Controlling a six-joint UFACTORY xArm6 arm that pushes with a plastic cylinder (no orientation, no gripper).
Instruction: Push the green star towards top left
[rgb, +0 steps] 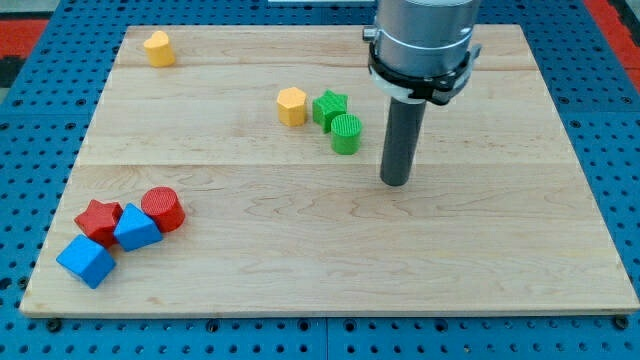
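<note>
The green star (328, 106) lies on the wooden board (330, 260) a little above its middle. A yellow hexagon (291, 106) stands just off its left side and a green cylinder (346, 133) touches its lower right. My tip (395, 182) rests on the board to the right of and below the green cylinder, apart from all three blocks.
A yellow block (158, 48) sits near the board's top left corner. At the bottom left a red star (99, 220), a red cylinder (162, 209), a blue block (136, 229) and a blue cube (86, 261) cluster together. Blue pegboard surrounds the board.
</note>
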